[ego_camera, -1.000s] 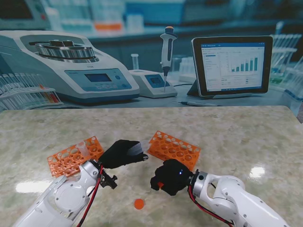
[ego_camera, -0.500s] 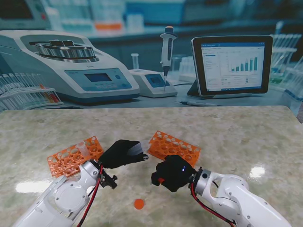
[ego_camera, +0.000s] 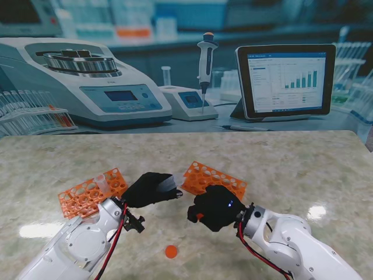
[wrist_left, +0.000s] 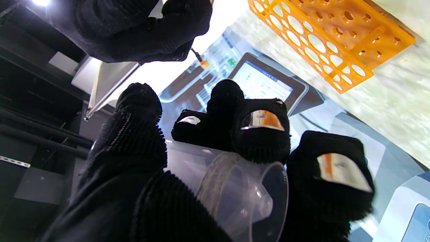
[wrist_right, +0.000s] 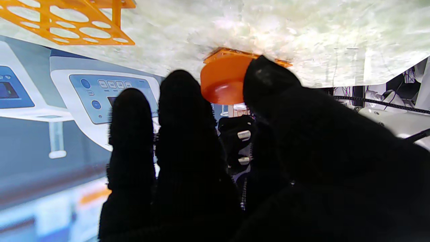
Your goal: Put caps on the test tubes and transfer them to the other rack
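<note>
Tube (wrist_left: 235, 191) clear plastic, gripped by left hand (ego_camera: 150, 188) | right hand (ego_camera: 214, 207) pinching round orange cap (wrist_right: 222, 80)

Orange racks (ego_camera: 212, 179), orange cap (wrist_right: 223, 80), clear tube (wrist_left: 235, 191), black robot hand (ego_camera: 214, 207).

Both hands, the left hand (ego_camera: 149, 188) and the right hand (ego_camera: 214, 207), wear black ribbed knit cloth, matt. The test tube (wrist_left: 235, 191) is clear glossy plastic. The cap (wrist_right: 223, 80) is smooth orange plastic. The table (ego_camera: 303, 169) looks like polished, mottled stone with glare spots.
</note>
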